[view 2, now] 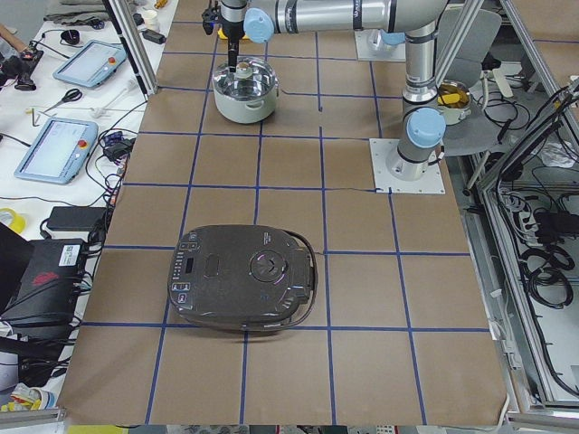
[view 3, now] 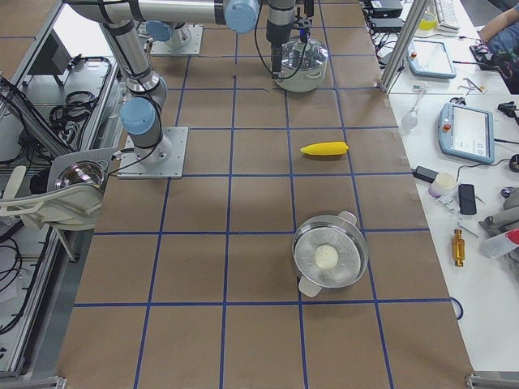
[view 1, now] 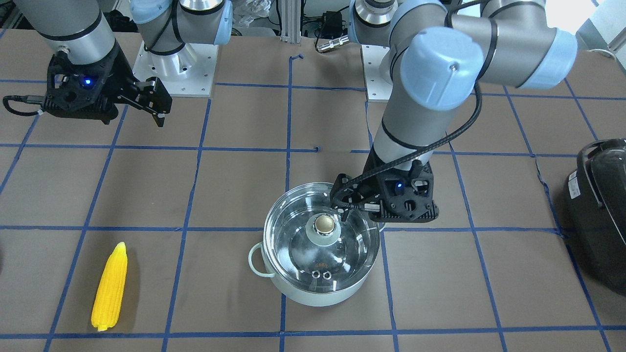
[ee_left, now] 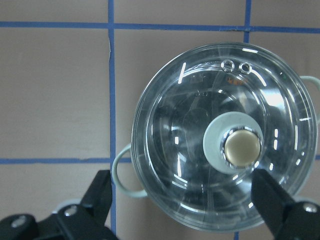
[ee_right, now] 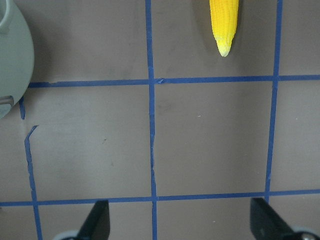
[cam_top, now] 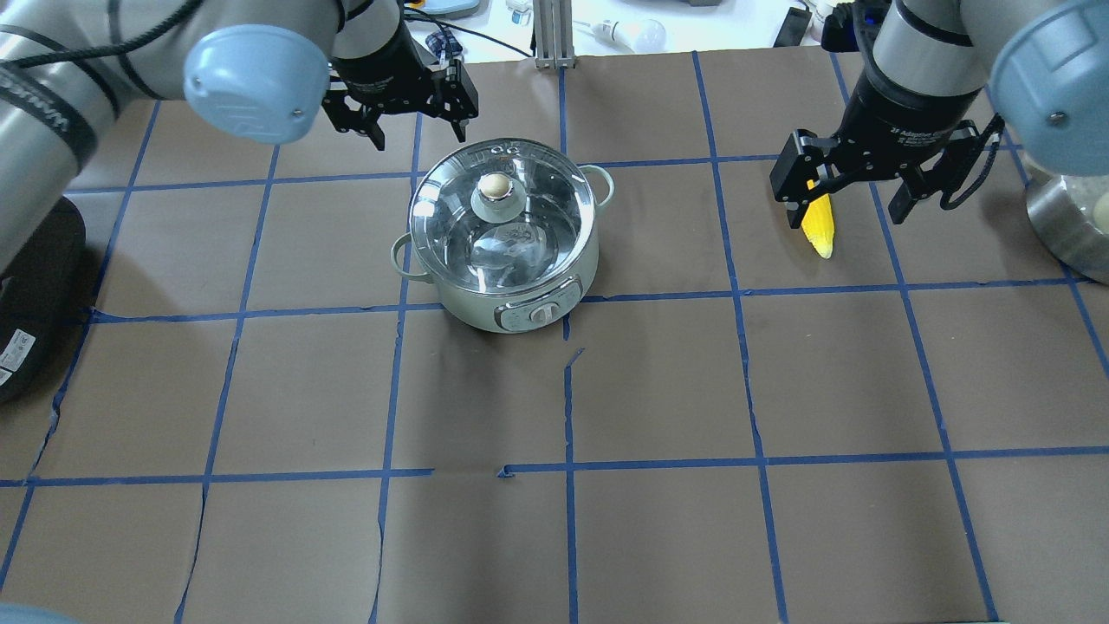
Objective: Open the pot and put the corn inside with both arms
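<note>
The mint-green pot (view 1: 318, 296) stands mid-table with its glass lid (view 1: 349, 252) on and the brass knob (view 1: 324, 224) on top. It also shows in the overhead view (cam_top: 472, 305) and in the left wrist view (ee_left: 165, 125). My left gripper (view 1: 341, 201) is open and hovers above the lid just beside the knob, holding nothing; the overhead view (cam_top: 418, 130) shows it too. The yellow corn (view 1: 111, 287) lies flat on the table. My right gripper (cam_top: 845, 211) is open and empty, high above bare table on my side of the corn (cam_top: 819, 229). The corn's tip (ee_right: 223, 30) lies ahead of the fingers.
A large black appliance (view 1: 601, 215) sits at the table end on my left. A second steel pot (view 3: 328, 258) holding a white ball stands at the end on my right. The arm base plates (view 1: 200, 73) are at the robot's side of the table.
</note>
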### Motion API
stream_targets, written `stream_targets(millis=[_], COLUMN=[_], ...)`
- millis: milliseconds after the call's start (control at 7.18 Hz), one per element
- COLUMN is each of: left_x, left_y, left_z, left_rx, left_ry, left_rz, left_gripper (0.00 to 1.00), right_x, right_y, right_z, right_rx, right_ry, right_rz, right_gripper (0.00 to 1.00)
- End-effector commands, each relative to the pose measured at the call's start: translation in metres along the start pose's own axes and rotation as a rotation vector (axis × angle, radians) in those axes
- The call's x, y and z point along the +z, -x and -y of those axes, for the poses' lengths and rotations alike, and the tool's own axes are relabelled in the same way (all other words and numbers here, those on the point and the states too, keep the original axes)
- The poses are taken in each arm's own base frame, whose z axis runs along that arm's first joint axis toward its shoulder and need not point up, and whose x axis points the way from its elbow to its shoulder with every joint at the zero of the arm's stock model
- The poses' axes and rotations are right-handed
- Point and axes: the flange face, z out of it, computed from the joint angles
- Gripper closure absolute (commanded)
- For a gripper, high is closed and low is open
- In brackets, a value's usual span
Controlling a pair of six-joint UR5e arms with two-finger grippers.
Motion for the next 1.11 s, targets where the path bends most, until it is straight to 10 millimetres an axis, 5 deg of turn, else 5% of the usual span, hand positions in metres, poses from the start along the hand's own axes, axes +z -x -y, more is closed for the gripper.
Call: stream_targets(millis=[0, 418, 557, 696, 975], left_x=[0.044, 0.051, 0.049, 0.051, 0.048], left_y=[-0.037, -0.04, -0.041, -0.046, -0.045], left_z=[-0.002, -0.003, -0.007, -0.01, -0.014], left_rx=[-0.045, -0.088, -0.085, -0.078, -0.076], left_ry=[0.029, 0.05, 0.05, 0.059, 0.08], left_rz=[-0.017, -0.037, -0.038, -0.04, -0.024], left_gripper=[0.0, 0.0, 0.0, 0.05, 0.19], right_x=[-0.01, 0.049, 0.082, 0.122, 0.173], right_y=[-0.006, -0.053, -0.069, -0.074, -0.076], right_z=[0.009, 0.061, 0.097, 0.132, 0.159], right_rx=[0.022, 0.106, 0.12, 0.117, 0.101], right_ry=[-0.048, 0.0, -0.06, -0.111, -0.112], right_rz=[-0.003, 0.005, 0.023, 0.022, 0.021], right_gripper=[0.0, 0.0, 0.0, 0.0, 0.0])
